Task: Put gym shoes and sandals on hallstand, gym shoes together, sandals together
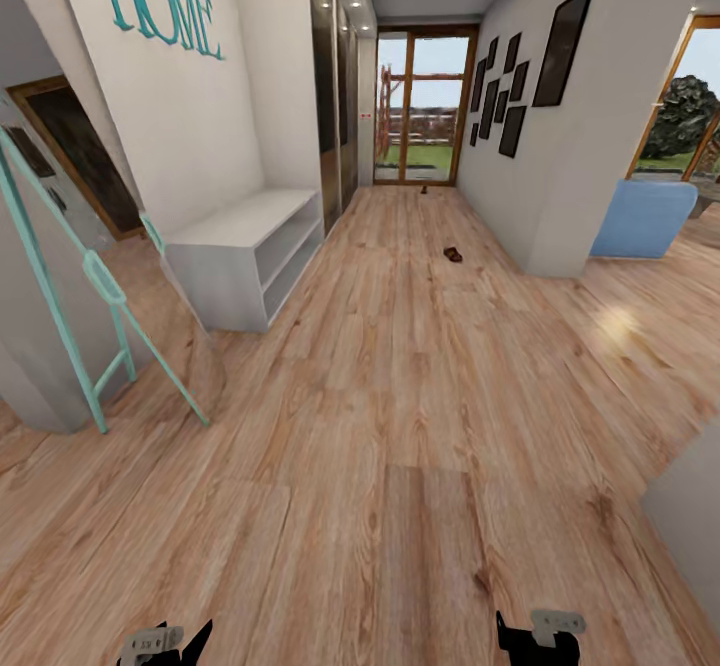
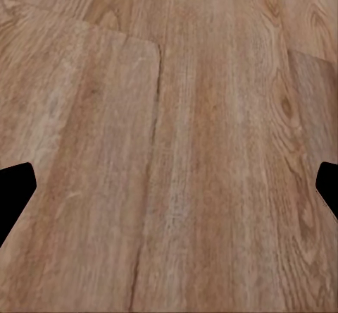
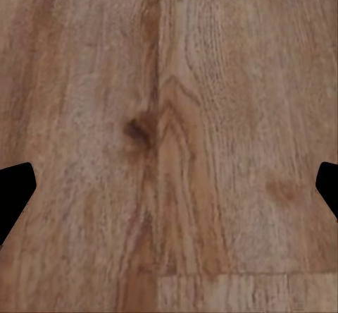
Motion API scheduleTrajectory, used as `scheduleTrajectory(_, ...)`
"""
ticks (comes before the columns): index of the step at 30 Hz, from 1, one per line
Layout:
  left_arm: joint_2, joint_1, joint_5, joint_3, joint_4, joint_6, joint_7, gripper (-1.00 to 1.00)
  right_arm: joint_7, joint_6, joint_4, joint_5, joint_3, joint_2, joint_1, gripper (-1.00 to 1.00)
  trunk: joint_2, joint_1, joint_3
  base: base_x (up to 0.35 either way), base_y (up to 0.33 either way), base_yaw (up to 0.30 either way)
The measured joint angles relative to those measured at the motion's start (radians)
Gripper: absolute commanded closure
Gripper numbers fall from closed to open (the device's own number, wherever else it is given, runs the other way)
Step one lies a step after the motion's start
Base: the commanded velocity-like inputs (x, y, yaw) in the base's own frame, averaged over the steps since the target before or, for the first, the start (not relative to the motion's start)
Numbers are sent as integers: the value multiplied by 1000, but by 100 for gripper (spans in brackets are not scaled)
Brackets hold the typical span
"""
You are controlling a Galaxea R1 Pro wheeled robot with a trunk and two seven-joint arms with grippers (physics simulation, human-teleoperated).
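The hallstand (image 1: 250, 241), a pale grey-white bench unit with two open shelves, stands against the left wall of the corridor. Its top and shelves look bare. One brown sandal (image 1: 453, 254) lies on the corridor floor (image 1: 400, 396) far ahead, near the right wall. A second small dark thing (image 1: 424, 188) lies by the glass door, too small to identify. The gym shoes are out of view. My left gripper (image 1: 168, 643) and right gripper (image 1: 538, 636) hang low over bare planks. In the wrist views both the left gripper (image 2: 169, 186) and the right gripper (image 3: 169, 186) are open, holding nothing.
A teal frame (image 1: 100, 286) leans by the left wall in front of the hallstand. A white wall corner (image 1: 560, 196) juts in on the right, with a blue seat (image 1: 645, 218) beyond it. A grey block (image 1: 690, 516) sits at the lower right. The glass door (image 1: 422, 106) closes the far end.
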Motion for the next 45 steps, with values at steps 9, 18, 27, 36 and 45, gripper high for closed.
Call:
scheduleTrajectory(9,0,0,0,0,0,0,0,-100,4,1,0,2,1,-1,0,-100,0,0,0,339,-130,0)
scheduleTrajectory(18,0,0,0,0,0,1,1,-100,7,3,2,3,2,-1,0,-100,0,0,0,339,-131,0)
scheduleTrajectory(27,1,0,0,2,0,2,1,-100,7,3,4,4,2,-1,0,-100,0,0,0,339,-120,0)
scheduleTrajectory(36,0,0,0,1,0,2,1,-100,7,3,7,4,2,-1,0,-100,0,0,0,339,-104,0)
scheduleTrajectory(45,0,0,1,1,0,2,1,-100,6,3,8,3,2,-1,0,-100,0,0,0,339,-103,0)
